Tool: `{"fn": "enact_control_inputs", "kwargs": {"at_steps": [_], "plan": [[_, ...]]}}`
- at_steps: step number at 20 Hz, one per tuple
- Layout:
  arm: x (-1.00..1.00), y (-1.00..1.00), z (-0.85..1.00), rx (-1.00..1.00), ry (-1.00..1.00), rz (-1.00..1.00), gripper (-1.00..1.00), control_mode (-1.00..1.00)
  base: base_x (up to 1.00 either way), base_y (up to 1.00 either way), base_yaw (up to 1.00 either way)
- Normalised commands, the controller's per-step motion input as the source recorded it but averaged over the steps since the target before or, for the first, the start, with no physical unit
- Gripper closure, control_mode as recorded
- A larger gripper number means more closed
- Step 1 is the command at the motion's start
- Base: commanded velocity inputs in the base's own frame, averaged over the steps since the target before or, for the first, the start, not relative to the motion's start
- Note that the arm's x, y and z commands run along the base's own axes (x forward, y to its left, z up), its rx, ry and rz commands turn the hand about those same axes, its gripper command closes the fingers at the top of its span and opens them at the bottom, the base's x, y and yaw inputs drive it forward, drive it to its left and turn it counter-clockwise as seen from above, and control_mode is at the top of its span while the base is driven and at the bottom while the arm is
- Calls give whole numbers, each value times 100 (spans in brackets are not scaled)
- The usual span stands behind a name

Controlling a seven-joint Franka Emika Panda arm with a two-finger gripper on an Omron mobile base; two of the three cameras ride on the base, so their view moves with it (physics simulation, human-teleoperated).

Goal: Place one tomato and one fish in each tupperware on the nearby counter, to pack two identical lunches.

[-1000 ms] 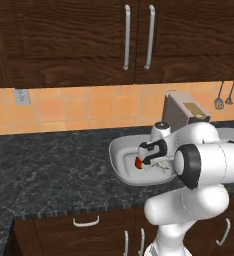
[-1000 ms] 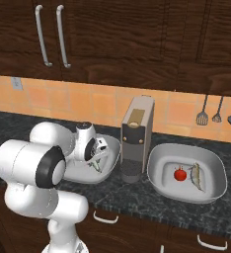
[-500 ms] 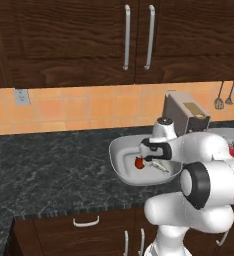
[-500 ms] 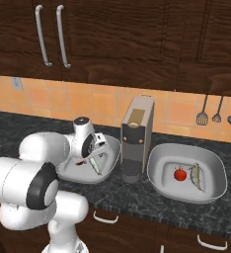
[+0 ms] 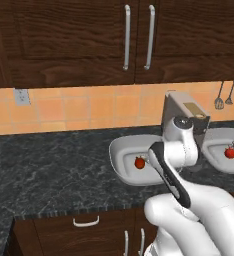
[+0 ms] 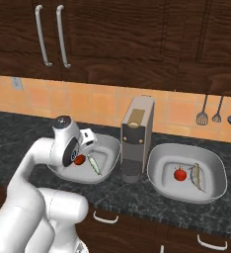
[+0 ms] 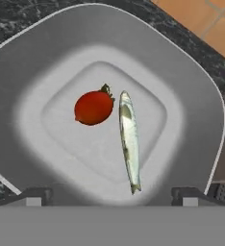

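Silvery fish (image 7: 129, 141) lies lengthwise beside tomato (image 7: 93, 107) in tupperware (image 7: 191, 101); jaws spread wide, gripping nothing.

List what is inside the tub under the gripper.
The tub holds one tomato and one fish, lying side by side on its floor. The open gripper hangs above, empty. The near rim is cut off below.
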Motion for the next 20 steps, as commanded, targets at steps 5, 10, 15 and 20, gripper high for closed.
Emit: {"fn": "enact_control_inputs", "kwargs": {"at_steps": [5,10,15,20], "plan": [[-100,0,100,14,-9,0,-100,-100,0,0,0],[-94,0,99,14,-6,0,-100,-100,0,0,0],[-97,10,71,19,-31,-2,-100,-100,0,0,0],[-84,9,71,22,-41,0,-100,-100,0,0,0]]}}
